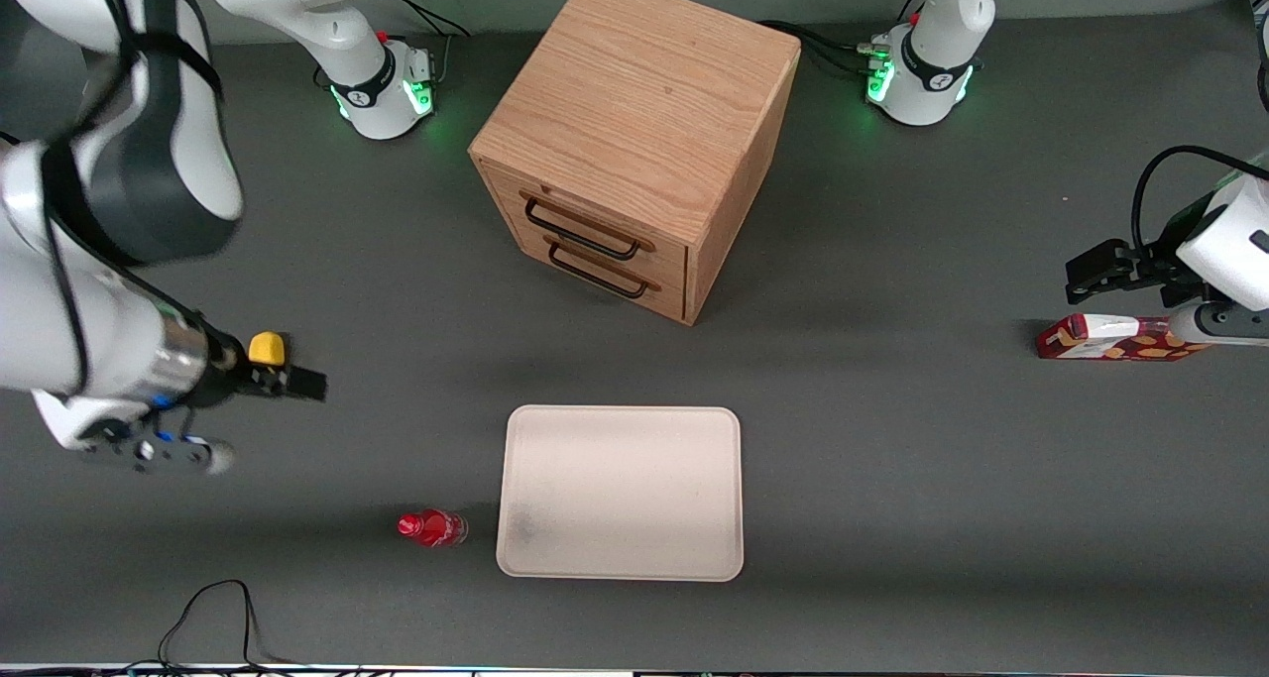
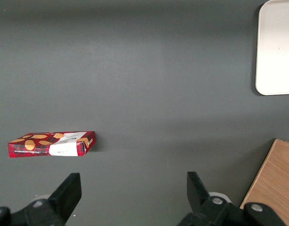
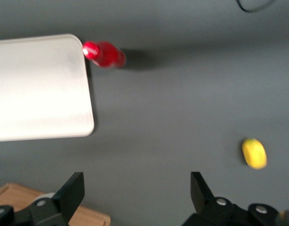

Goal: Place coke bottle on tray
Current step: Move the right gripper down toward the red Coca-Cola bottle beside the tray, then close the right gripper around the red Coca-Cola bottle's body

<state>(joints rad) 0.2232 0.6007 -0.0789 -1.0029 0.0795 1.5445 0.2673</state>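
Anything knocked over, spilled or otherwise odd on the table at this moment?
Nothing spilled or damaged. The coke bottle stands on the table beside the tray, not yet on it. The cabinet sits turned at an angle to the table edge, both drawers shut. The gripper hangs open above the table, near the lemon, holding nothing.

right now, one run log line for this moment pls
phase: approach, bottle not grasped | gripper: open, above table near lemon | coke bottle: on table beside tray, nothing on it
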